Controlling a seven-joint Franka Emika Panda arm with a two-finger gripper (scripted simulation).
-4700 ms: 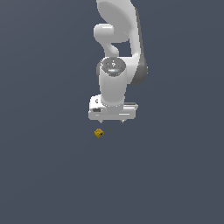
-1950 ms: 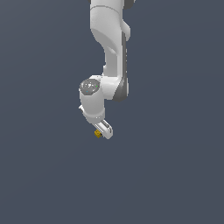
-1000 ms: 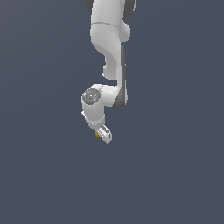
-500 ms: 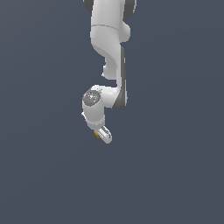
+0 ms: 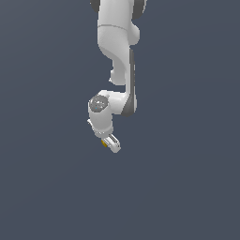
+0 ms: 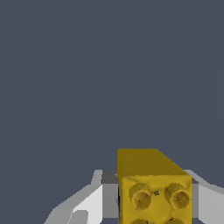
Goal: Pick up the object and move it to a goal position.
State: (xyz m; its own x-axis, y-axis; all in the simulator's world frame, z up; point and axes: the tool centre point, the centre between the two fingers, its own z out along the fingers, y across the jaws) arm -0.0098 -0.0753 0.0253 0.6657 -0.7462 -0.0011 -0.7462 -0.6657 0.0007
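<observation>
Exterior and wrist views of a simulated pick-and-place scene. The largest element is the plain dark grey-blue ground (image 5: 187,178), which fills both views without visible edges or markings. Against it hangs the white arm (image 5: 117,56), entering from the upper edge of the exterior view and folding down to a rounded wrist joint (image 5: 99,104) with a grey circular cap. Below the wrist sits the gripper (image 5: 110,143), angled toward the exterior view's right.

The yellow-gold cube (image 5: 104,144) shows in the exterior view only as a small sliver at the gripper's tip, on the side toward the exterior view's left. The wrist view gives its appearance: a yellow-gold block (image 6: 153,188) with a smooth, darker flat face above and a brighter face bearing raised round studs with darker rims. Pale grey-white fingers (image 6: 87,203) flank it on both sides, pressed against its faces, so the gripper is closed around the cube and holding it.

Compared with the frame 4.7 s ago, when the cube lay free on the ground below a level, spread gripper, the arm has bent lower and toward the exterior view's left, the wrist has rotated, and the cube now sits between the fingers. Pose is nearly unchanged from 0.5 s ago.
</observation>
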